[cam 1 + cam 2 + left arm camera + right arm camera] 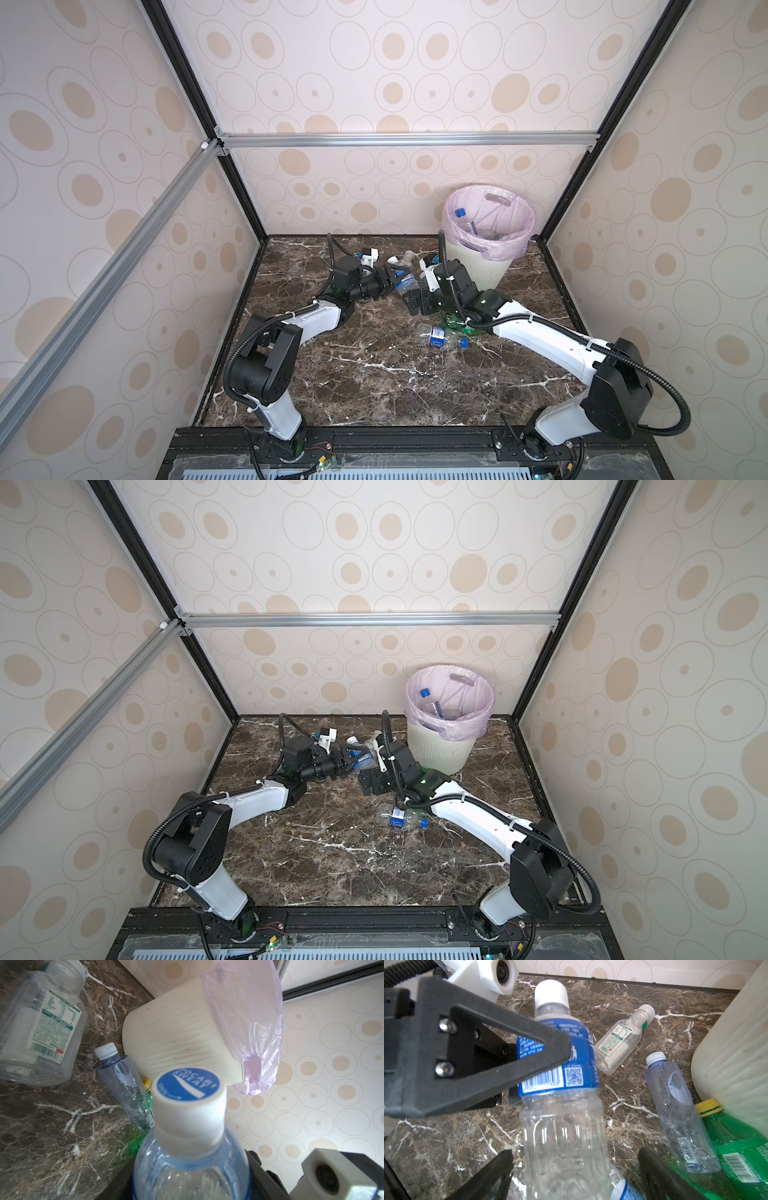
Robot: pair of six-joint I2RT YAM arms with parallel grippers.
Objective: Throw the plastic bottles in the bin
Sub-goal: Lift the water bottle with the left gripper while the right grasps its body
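The left arm (316,320) was bent at the elbow, its wrist turned inward. Its jaws were clamped across the blue label of a clear bottle (405,284), held over the bench (374,374) just left of the bin (490,266). The right arm (536,336) angled in from the opposite side, forearm low. Its jaws were spread wide on either side of the bottle's base, not gripping it.

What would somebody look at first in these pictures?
Probably the clear bottle with the blue label, pinched in the left tool over the middle of the dark marble table. Next comes the cream bin with its pink bag in the back right corner, a blue-capped bottle already inside.
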